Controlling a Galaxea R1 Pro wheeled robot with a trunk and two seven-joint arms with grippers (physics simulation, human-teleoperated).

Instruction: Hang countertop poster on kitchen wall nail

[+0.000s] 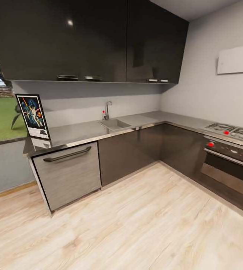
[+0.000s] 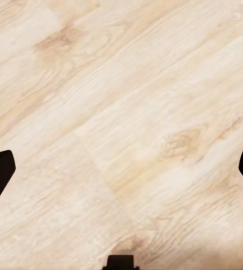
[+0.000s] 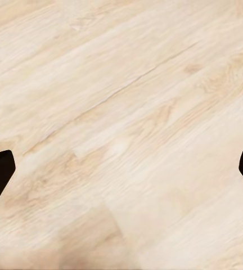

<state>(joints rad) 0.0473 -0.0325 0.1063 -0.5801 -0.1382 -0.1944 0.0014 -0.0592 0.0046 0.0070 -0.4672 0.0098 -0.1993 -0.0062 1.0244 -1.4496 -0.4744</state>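
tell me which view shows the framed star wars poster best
The head view: the black-framed, dark blue Star Wars poster stands upright at the steel countertop's left end. Both wrist views show pale wood floor, not the poster.

Both arms hang low: the left black two-fingered gripper and the right black two-fingered gripper point floorward, fingers spread wide, holding nothing.

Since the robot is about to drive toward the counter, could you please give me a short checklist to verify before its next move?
1. Framed Star Wars poster stands upright at the left end of the shiny grey steel countertop: ok.
2. Pale wood floor between robot and counter free of obstacles: ok.
3. Left tool open and empty, over floor: ok.
4. Right tool open and empty: ok.
5. Poster within arm's reach: not ok.
6. Wall nail located: cannot tell.
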